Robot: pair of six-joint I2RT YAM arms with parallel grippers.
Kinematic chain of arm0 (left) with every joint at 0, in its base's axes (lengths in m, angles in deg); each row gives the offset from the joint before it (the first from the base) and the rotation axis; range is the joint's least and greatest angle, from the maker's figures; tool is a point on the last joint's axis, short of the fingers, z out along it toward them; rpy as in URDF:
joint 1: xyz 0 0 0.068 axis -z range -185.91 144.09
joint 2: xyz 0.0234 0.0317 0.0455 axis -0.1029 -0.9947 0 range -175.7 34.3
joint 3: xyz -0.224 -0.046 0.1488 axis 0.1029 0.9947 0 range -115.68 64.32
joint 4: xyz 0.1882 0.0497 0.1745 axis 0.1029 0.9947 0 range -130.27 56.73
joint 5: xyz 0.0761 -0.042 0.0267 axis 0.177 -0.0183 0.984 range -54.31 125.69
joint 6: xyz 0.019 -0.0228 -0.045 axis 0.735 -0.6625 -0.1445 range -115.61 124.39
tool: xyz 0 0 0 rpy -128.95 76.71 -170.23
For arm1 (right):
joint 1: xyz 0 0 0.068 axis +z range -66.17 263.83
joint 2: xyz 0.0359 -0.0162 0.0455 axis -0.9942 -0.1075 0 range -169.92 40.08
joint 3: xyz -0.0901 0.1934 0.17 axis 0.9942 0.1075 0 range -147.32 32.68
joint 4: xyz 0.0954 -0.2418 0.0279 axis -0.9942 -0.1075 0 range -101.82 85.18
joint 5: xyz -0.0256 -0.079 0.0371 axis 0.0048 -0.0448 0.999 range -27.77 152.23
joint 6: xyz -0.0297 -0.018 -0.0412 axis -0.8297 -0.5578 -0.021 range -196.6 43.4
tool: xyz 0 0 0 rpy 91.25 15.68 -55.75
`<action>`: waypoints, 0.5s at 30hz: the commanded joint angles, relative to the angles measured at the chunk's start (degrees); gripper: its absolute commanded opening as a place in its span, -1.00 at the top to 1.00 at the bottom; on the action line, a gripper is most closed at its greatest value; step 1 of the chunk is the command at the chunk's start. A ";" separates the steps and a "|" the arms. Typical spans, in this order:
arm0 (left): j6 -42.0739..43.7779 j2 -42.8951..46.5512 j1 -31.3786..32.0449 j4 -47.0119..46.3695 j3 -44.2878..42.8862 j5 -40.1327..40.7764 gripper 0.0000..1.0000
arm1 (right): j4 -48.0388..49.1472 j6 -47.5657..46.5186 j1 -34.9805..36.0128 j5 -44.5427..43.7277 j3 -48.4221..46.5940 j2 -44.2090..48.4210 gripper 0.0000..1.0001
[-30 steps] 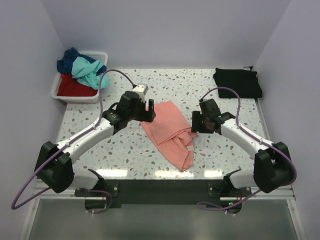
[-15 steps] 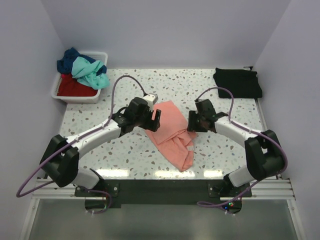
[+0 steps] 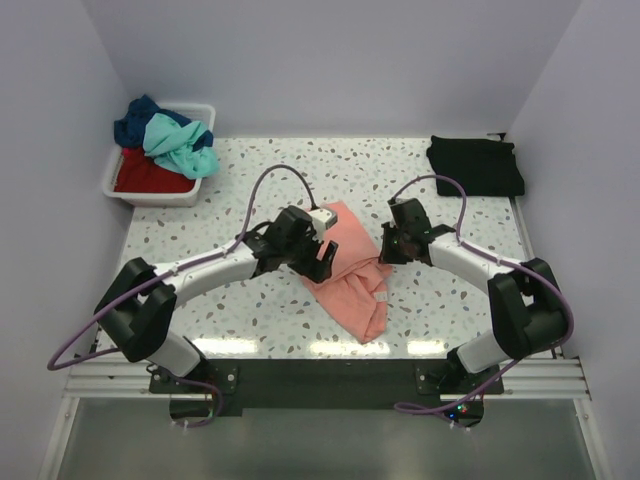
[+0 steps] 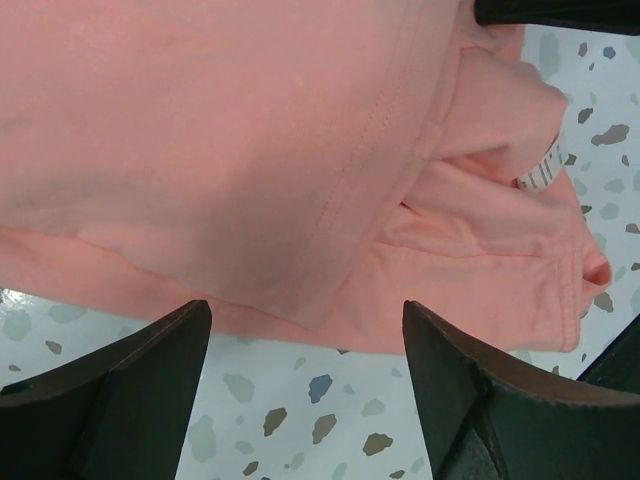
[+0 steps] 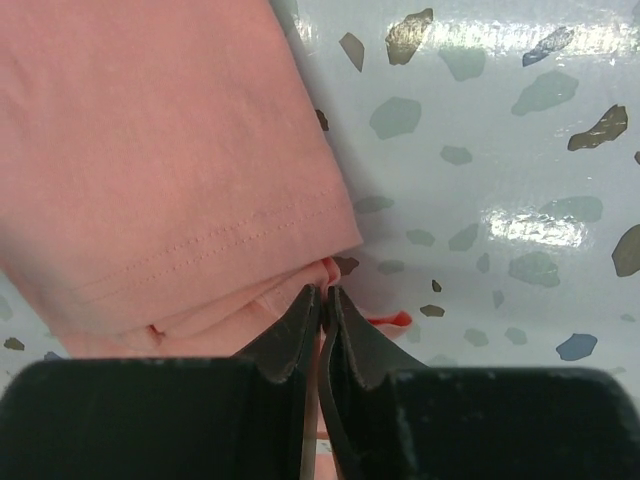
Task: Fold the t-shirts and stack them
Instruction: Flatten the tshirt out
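Note:
A salmon-pink t-shirt (image 3: 348,272) lies partly folded in the middle of the speckled table (image 3: 200,250). My right gripper (image 3: 386,250) is at its right edge, shut on a pinch of pink cloth (image 5: 330,268) between the fingertips. My left gripper (image 3: 322,262) hangs open at the shirt's left edge, with bare table between its fingers (image 4: 150,380) and the pink hem (image 4: 300,300) just ahead. A black t-shirt (image 3: 476,164) lies folded at the back right. Teal (image 3: 178,143), navy (image 3: 136,122) and red (image 3: 150,176) t-shirts are heaped in the bin.
The white plastic bin (image 3: 112,184) stands at the back left corner. Pale walls close in the table on three sides. A white care label (image 4: 540,172) pokes out of the pink shirt's folds.
My right gripper has shut on the pink shirt's right edge. The left arm has swung right and reached the shirt's left edge, still open.

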 commanded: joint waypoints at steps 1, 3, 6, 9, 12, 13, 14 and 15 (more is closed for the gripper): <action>2.37 -0.52 0.88 -0.96 -0.17 -1.46 -0.64 | 1.19 0.34 0.18 1.14 -0.31 -0.44 0.88; 2.55 -0.78 1.40 -1.58 0.01 -1.46 -0.64 | 1.19 0.34 0.27 1.14 -0.31 -0.62 1.00; 2.90 -1.57 2.28 -2.90 0.01 -2.51 -0.64 | 1.11 0.43 0.18 1.23 -0.40 -0.97 1.00; 3.87 -3.15 3.68 -3.51 -0.69 -3.30 -0.62 | 0.75 0.43 0.18 0.79 -0.49 -0.71 1.00; 4.48 -5.08 5.17 -3.51 -1.48 -0.85 -0.59 | 0.40 0.26 0.27 0.53 -0.84 -0.62 1.00; 4.31 -5.70 5.53 -3.60 -1.75 0.72 -0.58 | 0.40 0.26 0.27 0.52 -0.93 -0.62 1.00; 3.87 -6.05 5.79 -4.39 -1.66 4.74 -0.57 | 0.23 0.34 0.27 0.52 -1.10 -0.80 1.00; 3.43 -6.32 6.06 -4.92 -1.57 6.44 -0.57 | 0.14 0.43 0.27 0.52 -1.10 -0.71 1.00</action>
